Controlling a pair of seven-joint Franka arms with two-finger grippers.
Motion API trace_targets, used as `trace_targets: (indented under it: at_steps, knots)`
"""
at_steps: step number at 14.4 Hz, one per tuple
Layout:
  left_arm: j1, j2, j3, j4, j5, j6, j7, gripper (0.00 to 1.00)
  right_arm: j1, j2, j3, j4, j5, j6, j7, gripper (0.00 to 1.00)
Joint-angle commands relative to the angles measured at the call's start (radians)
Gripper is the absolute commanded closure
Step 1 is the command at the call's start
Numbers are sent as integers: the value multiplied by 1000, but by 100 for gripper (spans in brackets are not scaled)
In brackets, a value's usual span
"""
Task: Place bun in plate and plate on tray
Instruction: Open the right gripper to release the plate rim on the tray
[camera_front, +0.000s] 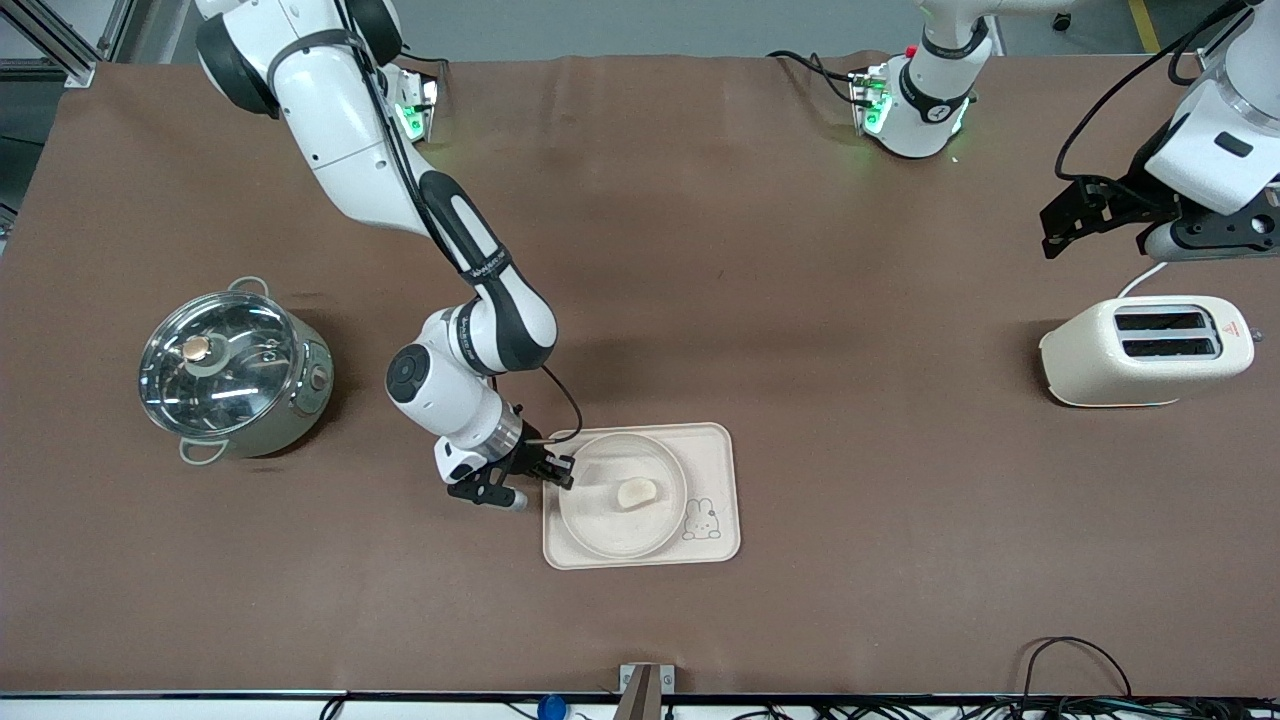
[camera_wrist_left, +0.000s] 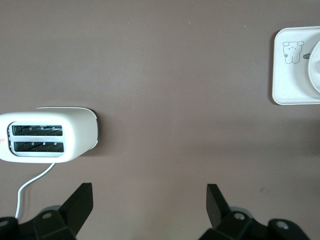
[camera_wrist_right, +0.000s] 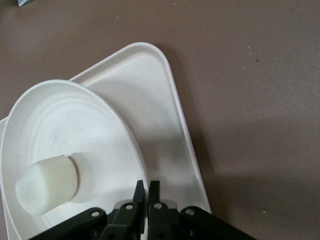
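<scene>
We find the rabbit-printed tray nearest the front camera, with the round plate resting on it and the bun lying inside the plate, so both placements look complete to us. The right gripper sits at the plate's rim on the side toward the right arm's end of the table; in the right wrist view its fingers are pressed together over that rim, apparently pinching it. The step in hand is the set-down; we judge that the next move calls for opening the fingers and lifting clear without dragging the plate. Farther back, the left gripper waits with jaws wide apart and empty, over the bare table by the toaster.
</scene>
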Motion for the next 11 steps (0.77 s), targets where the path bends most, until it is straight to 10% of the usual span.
trace_targets:
  at_steps: [1,5,11]
  knots:
    - [3,-11,3,0,-6,3,21,0,10,15,-7,18,-5,1,13,99]
    - [3,-13,3,0,-5,1,21,0,8,16,-6,18,-8,0,15,96]
    - [24,-21,3,0,-5,-27,34,0,6,-54,-4,12,-1,-93,78,30]
